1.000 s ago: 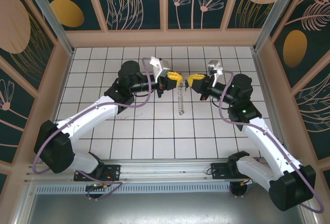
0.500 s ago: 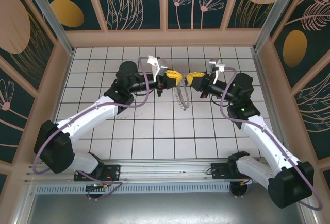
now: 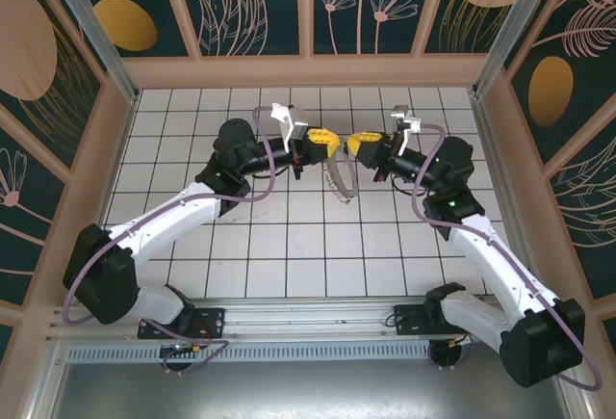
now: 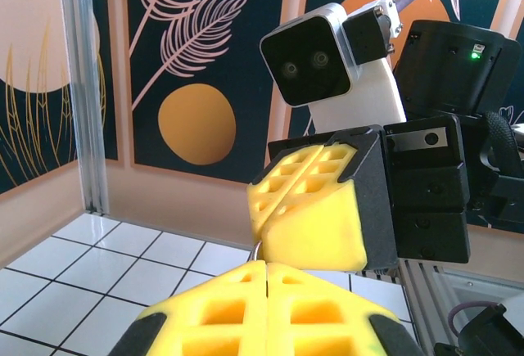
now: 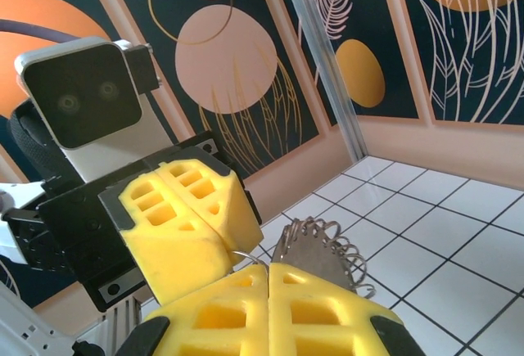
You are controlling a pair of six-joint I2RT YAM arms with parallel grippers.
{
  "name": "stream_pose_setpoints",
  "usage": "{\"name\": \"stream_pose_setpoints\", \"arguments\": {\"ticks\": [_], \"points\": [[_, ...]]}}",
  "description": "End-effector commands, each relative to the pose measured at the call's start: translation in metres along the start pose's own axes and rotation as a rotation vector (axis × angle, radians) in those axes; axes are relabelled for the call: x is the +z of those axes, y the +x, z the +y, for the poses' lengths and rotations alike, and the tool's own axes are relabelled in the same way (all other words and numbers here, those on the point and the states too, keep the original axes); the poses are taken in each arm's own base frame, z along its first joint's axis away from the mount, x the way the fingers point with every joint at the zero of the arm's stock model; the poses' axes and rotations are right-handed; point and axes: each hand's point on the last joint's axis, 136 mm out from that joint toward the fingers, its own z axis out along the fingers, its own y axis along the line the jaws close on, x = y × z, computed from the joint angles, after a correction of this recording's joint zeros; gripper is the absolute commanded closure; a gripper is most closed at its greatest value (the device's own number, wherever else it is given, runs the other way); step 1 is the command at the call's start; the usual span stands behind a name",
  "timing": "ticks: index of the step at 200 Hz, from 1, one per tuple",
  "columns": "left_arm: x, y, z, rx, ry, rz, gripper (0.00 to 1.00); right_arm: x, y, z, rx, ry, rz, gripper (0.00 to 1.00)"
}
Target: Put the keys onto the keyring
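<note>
The keyring [image 3: 340, 176], a floppy silvery loop fringed with tiny rings, hangs above the tiled floor between my two grippers. My left gripper [image 3: 328, 139] is shut on its thin wire from the left. My right gripper [image 3: 355, 144] is shut on it from the right, fingertips almost touching the left's. In the left wrist view my yellow left gripper [image 4: 266, 264] meets the right gripper's fingers [image 4: 315, 209], with a bit of wire [image 4: 259, 250] between. From the right wrist, my right gripper [image 5: 268, 266] pinches the keyring [image 5: 332, 241] next to the left gripper's fingers [image 5: 184, 217]. No keys are visible.
White tiled floor [image 3: 289, 236] lies below, walled by patterned panels [image 3: 250, 5] at the back and both sides. Aluminium posts [image 3: 91, 29] stand at the back corners. Purple cables [image 3: 274, 164] loop along both arms. A metal rail [image 3: 318, 318] runs along the near edge.
The keyring hung down as a long straight chain; now it is drawn up into a shorter curved loop. Both grippers are still shut.
</note>
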Motion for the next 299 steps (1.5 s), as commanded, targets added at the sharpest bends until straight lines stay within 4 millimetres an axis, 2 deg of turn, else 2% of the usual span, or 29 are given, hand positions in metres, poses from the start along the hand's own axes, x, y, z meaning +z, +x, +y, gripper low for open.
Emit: {"name": "stream_pose_setpoints", "arguments": {"ticks": [1,39,69,113,140,169,188,224,255,280,299], "points": [[-0.002,-0.019,-0.017,0.041,0.061,-0.058,1.0,0.001,-0.022,0.018,-0.042,-0.059,-0.053,1.0],[-0.001,-0.016,-0.016,0.035,0.065,-0.053,1.0,0.002,-0.03,0.026,-0.056,-0.079,-0.068,1.0],[-0.001,-0.016,-0.016,0.038,0.061,-0.054,1.0,0.0,-0.032,0.023,-0.071,-0.045,-0.074,1.0],[-0.002,-0.016,-0.017,0.04,0.061,-0.055,1.0,-0.022,-0.034,0.01,-0.065,0.076,-0.096,1.0],[-0.002,-0.017,-0.017,0.044,0.06,-0.057,1.0,-0.038,-0.022,-0.007,-0.007,0.172,-0.101,1.0],[-0.004,-0.018,-0.018,0.045,0.059,-0.06,1.0,-0.049,0.01,-0.032,0.07,0.273,-0.055,1.0],[-0.005,-0.021,-0.02,0.049,0.06,-0.067,1.0,-0.056,0.038,-0.053,0.131,0.359,-0.011,1.0],[-0.006,-0.022,-0.021,0.044,0.064,-0.077,1.0,-0.076,0.114,-0.101,0.301,0.549,0.073,1.0],[-0.006,-0.022,-0.021,0.04,0.065,-0.083,1.0,-0.095,0.17,-0.13,0.429,0.677,0.102,1.0],[-0.006,-0.022,-0.021,0.037,0.065,-0.085,1.0,-0.103,0.197,-0.148,0.498,0.752,0.123,1.0],[-0.007,-0.022,-0.021,0.035,0.065,-0.085,1.0,-0.105,0.211,-0.158,0.528,0.788,0.147,1.0]]}}
